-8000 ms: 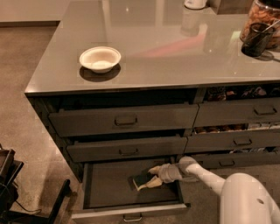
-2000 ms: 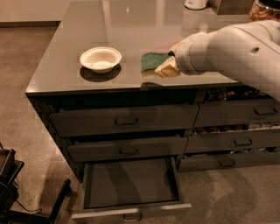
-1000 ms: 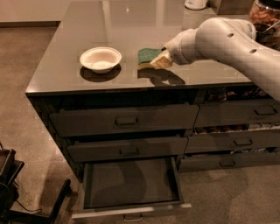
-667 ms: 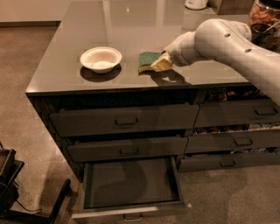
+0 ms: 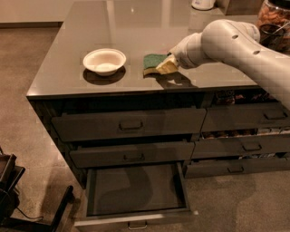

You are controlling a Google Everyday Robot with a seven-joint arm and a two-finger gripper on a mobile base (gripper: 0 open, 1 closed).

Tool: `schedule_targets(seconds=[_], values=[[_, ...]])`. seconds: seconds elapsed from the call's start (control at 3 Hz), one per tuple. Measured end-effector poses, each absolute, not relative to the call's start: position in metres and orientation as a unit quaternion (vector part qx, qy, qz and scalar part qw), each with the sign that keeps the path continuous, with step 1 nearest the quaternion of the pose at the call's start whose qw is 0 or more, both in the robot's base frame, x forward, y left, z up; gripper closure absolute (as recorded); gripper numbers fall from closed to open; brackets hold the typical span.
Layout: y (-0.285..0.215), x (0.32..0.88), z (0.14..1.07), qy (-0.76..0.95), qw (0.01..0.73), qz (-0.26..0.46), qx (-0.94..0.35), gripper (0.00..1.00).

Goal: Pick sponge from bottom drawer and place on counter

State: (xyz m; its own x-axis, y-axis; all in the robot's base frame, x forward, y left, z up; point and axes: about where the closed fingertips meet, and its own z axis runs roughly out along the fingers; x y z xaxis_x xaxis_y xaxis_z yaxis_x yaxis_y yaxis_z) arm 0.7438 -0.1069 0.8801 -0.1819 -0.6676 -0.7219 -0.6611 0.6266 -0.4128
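Observation:
The sponge (image 5: 153,61), dark green on top with a pale yellow layer, is low over the counter (image 5: 136,27), just right of the white bowl; I cannot tell whether it touches the surface. My gripper (image 5: 166,66) reaches in from the right on the white arm and is opening at the sponge's right end. The bottom drawer (image 5: 136,190) stands pulled open below, and its flat dark interior is bare.
A white bowl (image 5: 104,60) sits on the counter left of the sponge. A jar (image 5: 273,21) and a white object (image 5: 203,3) stand at the back right. Two shut drawers with handles (image 5: 130,125) are above the open one. Black equipment (image 5: 11,190) is on the floor at left.
The gripper has carried the sponge from the bottom drawer up over the counter, then drawn it slightly left and down toward the surface. The drawer stays open.

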Motion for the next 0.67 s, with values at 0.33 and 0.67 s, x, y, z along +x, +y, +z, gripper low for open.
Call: schedule_targets(seconds=[0.33, 0.67], values=[[-0.1069, 0.7438, 0.8801, 0.769, 0.472, -0.003, -0.432, 0.34], [-0.1069, 0.7438, 0.8801, 0.769, 0.472, -0.003, -0.432, 0.11]])
